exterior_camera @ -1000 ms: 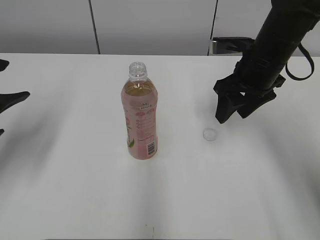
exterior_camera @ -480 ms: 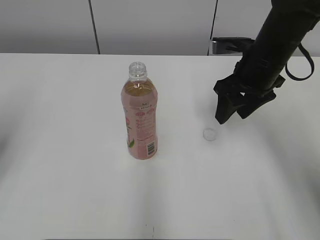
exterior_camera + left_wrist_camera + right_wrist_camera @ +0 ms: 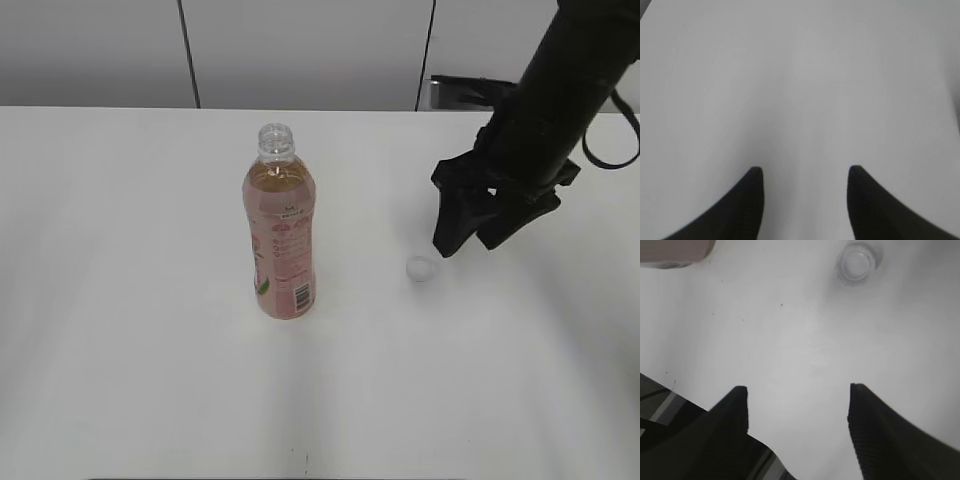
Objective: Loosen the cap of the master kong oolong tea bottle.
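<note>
Pincer work looks finished, judging by the layout: the right pincer (image 3: 462,238) hangs above the white worktop (image 3: 120,330) toward its right edge, its two black jaws spread apart with nothing between them. Just beside it, toward the worktop's middle, lies the small round white plastic screw cap (image 3: 421,268), flat on the surface and clear of the jaws; the right wrist view shows the cap (image 3: 856,263) ahead of the fingertips (image 3: 741,395) with bare worktop between.

Well apart from the cap, near the centre of the worktop, stands the slim clear plastic bottle with the pale pink wrap label and barcode (image 3: 279,235), upright, its threaded neck open. Amber tea fills it up to the shoulder.

The left pincer (image 3: 804,172) is out of the exterior view; its own camera shows its jaws apart over bare worktop, empty.

I judge the loosening step done, the cap being fully off, so the next move likely calls only for drawing the right arm away without nudging the cap or bottle.
</note>
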